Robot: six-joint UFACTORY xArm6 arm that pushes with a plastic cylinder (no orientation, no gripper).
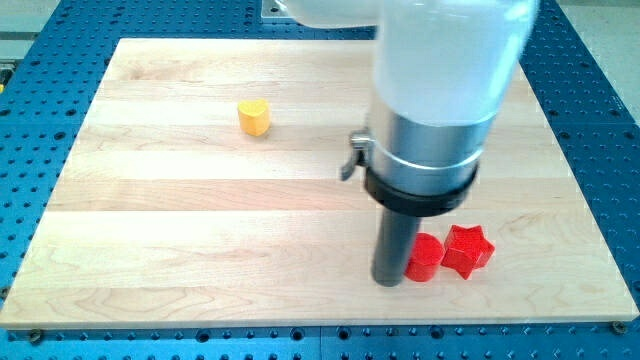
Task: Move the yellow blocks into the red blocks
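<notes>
The wooden desk point(200, 220) rests on a blue perforated base point(600, 90). The arm's bulky white and metal housing point(430, 110) hangs over the view's right half and hides part of the board behind it. No claw is fitted, so none can be reported spread or pressed together. My tip point(388, 281) stands touching the left side of a red cylinder, which sits just beside a red star block point(469, 250). The yellow heart-shaped block point(254, 118) lies well apart, toward the view's upper left.

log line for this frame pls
tip: against left side of red cylinder | red star: touching cylinder's right | yellow heart: apart, upper left | board: wood
</notes>
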